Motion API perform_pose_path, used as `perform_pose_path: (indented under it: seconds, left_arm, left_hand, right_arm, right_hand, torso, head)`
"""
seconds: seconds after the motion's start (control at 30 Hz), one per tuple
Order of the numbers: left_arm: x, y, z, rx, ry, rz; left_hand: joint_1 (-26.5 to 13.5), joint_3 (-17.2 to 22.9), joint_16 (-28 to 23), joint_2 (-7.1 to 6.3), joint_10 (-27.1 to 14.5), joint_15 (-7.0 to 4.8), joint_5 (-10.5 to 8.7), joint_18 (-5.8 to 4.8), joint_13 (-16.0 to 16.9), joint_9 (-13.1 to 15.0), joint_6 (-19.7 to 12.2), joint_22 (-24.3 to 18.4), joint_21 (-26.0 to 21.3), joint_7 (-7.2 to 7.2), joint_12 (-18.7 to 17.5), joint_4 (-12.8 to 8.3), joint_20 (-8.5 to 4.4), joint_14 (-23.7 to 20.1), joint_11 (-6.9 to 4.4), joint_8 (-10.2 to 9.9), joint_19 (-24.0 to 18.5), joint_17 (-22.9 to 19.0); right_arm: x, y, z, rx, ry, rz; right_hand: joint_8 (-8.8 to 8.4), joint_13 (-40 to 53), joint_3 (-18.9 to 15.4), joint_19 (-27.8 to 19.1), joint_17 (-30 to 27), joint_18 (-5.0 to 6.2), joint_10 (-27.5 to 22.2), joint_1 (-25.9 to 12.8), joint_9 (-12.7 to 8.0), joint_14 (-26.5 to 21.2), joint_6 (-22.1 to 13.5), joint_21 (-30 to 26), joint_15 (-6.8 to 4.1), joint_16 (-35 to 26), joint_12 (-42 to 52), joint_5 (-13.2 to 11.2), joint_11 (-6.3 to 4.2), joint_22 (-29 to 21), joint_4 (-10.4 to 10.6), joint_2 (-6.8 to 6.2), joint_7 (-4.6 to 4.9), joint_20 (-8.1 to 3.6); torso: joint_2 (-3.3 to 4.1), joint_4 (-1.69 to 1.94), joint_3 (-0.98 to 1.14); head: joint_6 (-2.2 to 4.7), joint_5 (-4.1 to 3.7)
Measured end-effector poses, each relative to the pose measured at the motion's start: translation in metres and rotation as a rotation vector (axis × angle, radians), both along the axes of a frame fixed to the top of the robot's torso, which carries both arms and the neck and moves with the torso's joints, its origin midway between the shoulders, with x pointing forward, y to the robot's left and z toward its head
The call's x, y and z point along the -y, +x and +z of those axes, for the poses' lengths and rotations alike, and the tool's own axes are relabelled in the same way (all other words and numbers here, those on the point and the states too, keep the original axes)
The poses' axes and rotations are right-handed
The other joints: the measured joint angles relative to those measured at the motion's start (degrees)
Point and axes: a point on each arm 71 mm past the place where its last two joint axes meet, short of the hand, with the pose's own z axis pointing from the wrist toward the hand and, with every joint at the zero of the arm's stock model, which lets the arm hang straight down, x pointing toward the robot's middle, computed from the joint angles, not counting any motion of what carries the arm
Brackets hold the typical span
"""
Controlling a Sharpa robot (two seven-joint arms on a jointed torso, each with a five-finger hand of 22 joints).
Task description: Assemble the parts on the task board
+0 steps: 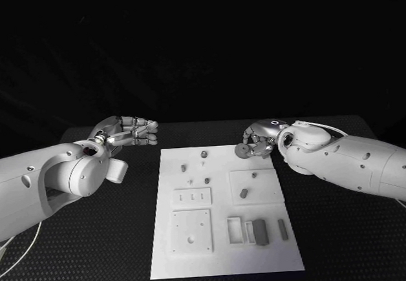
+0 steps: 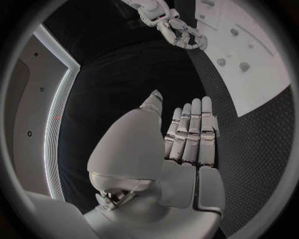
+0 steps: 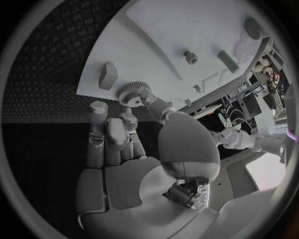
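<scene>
The white task board (image 1: 225, 255) lies in the middle of the black table. My right hand (image 1: 259, 138) is down at the board's far right corner and pinches a small grey gear (image 1: 243, 151) between thumb and a finger; its toothed rim (image 3: 132, 92) shows plainly in the right wrist view. My left hand (image 1: 128, 131) hangs over the table off the board's far left corner. Its fingers (image 2: 190, 129) lie straight, side by side, with nothing in them. Several grey pegs, such as one (image 1: 205, 154) near the far edge, stand on the board.
An oblong grey part (image 1: 245, 192) lies on a raised square plate at mid-board. Near the front right, a white frame (image 1: 234, 229), a grey block (image 1: 260, 232) and a slim grey bar (image 1: 283, 229) lie together. A plate with holes (image 1: 192, 232) sits front left.
</scene>
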Motion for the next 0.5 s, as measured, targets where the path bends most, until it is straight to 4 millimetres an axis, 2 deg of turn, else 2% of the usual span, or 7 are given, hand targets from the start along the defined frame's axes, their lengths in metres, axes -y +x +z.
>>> perform_pose_path:
  seconds: [0.23,0.5]
  left_arm:
    - [0.0003,-0.0002,0.0001,0.000,0.000,-0.001]
    - [0.0005,-0.0002,0.0001,0.000,0.000,-0.002]
  left_hand:
    - [0.00,0.00,0.00,0.00,0.00,0.00,0.00,-0.02,0.00,0.00,0.00,0.00,0.00,0.00,0.00,0.00,0.00,0.00,0.00,0.00,0.00,0.00]
    - [0.00,0.00,-0.22,0.00,0.00,0.00,0.00,-0.04,0.01,0.01,0.00,0.00,0.00,0.00,0.00,0.00,0.00,0.00,0.00,0.00,0.00,-0.01]
  right_arm:
    - [-0.0008,0.0006,-0.0021,-0.016,-0.004,0.001]
    - [-0.0022,0.0012,-0.0032,-0.026,-0.003,0.002]
  right_hand:
    - [0.00,0.00,-0.16,-0.08,-0.01,0.00,0.00,-0.24,0.00,0.00,-0.02,0.00,0.00,0.00,0.00,0.00,0.00,0.00,-0.16,0.24,0.07,0.09]
    - [0.00,-0.01,-0.32,-0.09,0.02,0.00,0.00,-0.64,-0.13,0.00,0.19,0.22,0.01,0.00,0.00,0.00,0.00,0.00,-0.32,0.41,0.61,0.10]
  torso:
    - [-0.02,-0.03,0.05]
    - [-0.03,-0.04,0.05]
  head:
    - [-0.18,0.01]
    - [-0.30,-0.03]
